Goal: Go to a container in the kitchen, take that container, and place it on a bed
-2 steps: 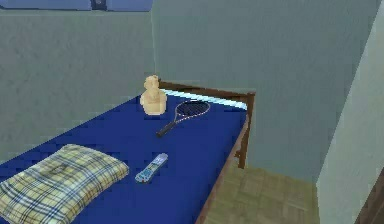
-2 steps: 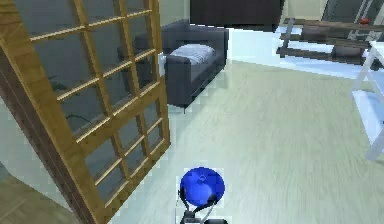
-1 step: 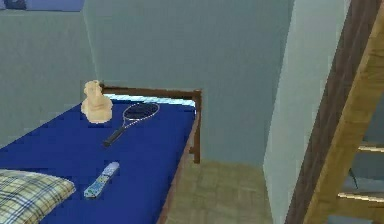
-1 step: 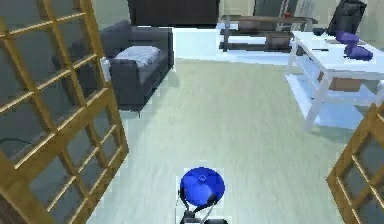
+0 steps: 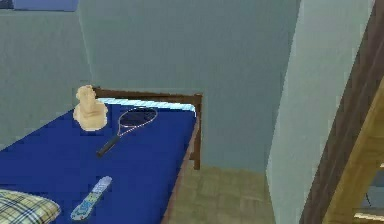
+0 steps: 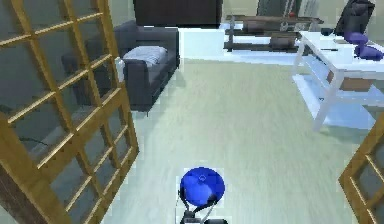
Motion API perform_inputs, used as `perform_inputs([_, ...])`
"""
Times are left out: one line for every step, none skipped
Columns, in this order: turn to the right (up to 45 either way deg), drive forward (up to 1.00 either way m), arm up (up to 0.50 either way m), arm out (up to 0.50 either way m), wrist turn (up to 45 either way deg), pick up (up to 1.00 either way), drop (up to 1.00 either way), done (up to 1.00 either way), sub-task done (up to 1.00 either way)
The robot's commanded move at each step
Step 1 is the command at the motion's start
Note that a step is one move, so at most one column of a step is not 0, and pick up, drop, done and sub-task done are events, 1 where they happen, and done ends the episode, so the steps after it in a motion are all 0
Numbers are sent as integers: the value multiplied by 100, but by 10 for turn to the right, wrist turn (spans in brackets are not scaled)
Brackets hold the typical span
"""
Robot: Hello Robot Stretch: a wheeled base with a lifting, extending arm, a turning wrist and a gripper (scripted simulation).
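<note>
A bed (image 5: 150,165) with a deep blue cover lies in the forward view's lower left, with a dark wooden end board (image 5: 197,120). On it rest a tan teddy bear (image 5: 88,108), a racket (image 5: 128,128), a small light blue flat thing (image 5: 90,197) and a plaid pillow (image 5: 20,208). At the arm side view's bottom middle, a round blue container (image 6: 203,186) hangs above the pale floor at the far end of the gripper (image 6: 201,213), which holds it.
Grey walls stand behind the bed, and a wooden door frame (image 5: 350,150) lies at the forward view's right. In the arm side view, a glass-paned wooden door (image 6: 60,130) stands left, beyond it a dark armchair (image 6: 150,60), a white table (image 6: 335,75) right, a low shelf (image 6: 265,35) at the back.
</note>
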Motion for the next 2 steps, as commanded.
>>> perform_inputs([-450, 0, 0, 0, 0, 0, 0, 0, 0])
perform_inputs([-450, 0, 0, 0, 0, 0, 0, 0, 0])
